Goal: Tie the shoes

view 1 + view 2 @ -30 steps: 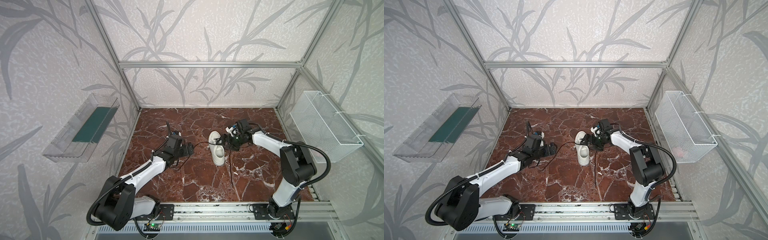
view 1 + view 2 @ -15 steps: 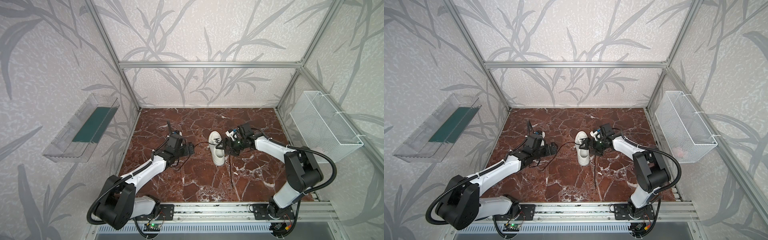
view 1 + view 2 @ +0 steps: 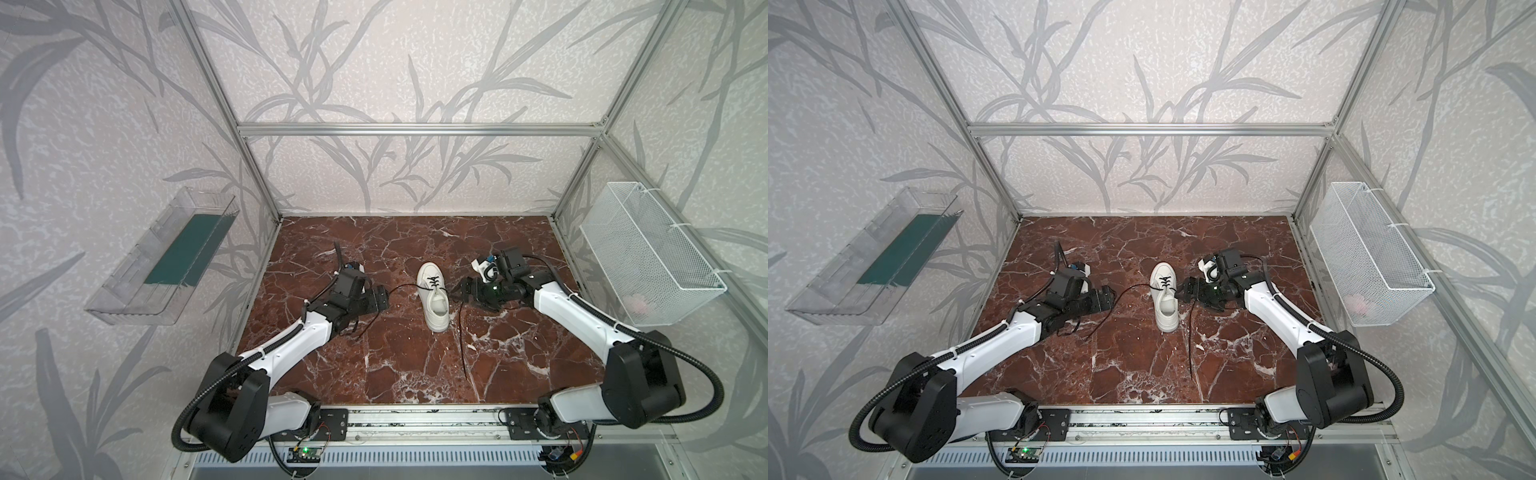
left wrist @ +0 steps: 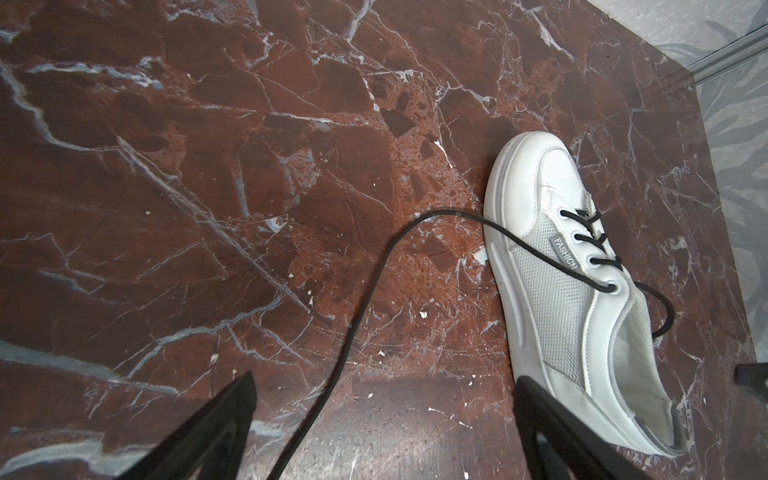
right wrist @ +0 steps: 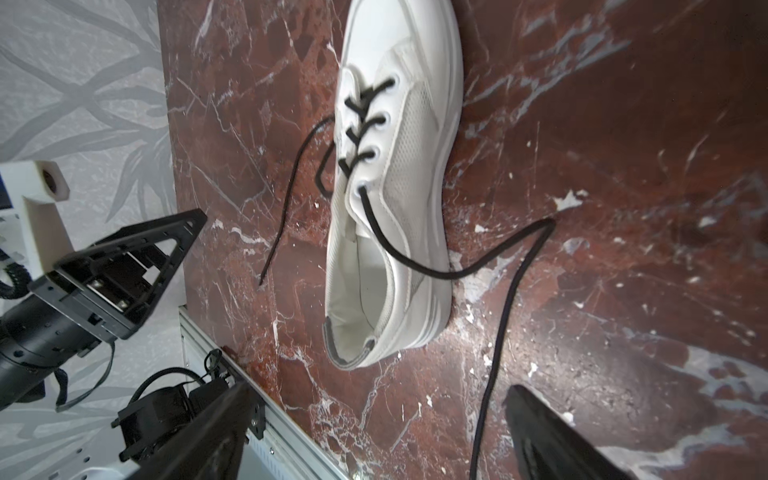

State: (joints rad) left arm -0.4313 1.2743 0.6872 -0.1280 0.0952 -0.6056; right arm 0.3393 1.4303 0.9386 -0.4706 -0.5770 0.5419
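A clear bin [image 3: 133, 270] holds a green sheet [image 3: 187, 253]; the wire basket [image 3: 636, 245] holds something pinkish [image 3: 638, 305], unclear what.

Right hand [image 3: 457, 291] now lower, farther right, backed away from the sneaker [image 3: 432, 300].

The sneaker [image 4: 552, 299] is showing smooth white leather-like panels and cloth mesh; its black laces [image 4: 361, 307] are looking matt and woven; the marbled counter [image 4: 208, 166] is gleaming glossy.
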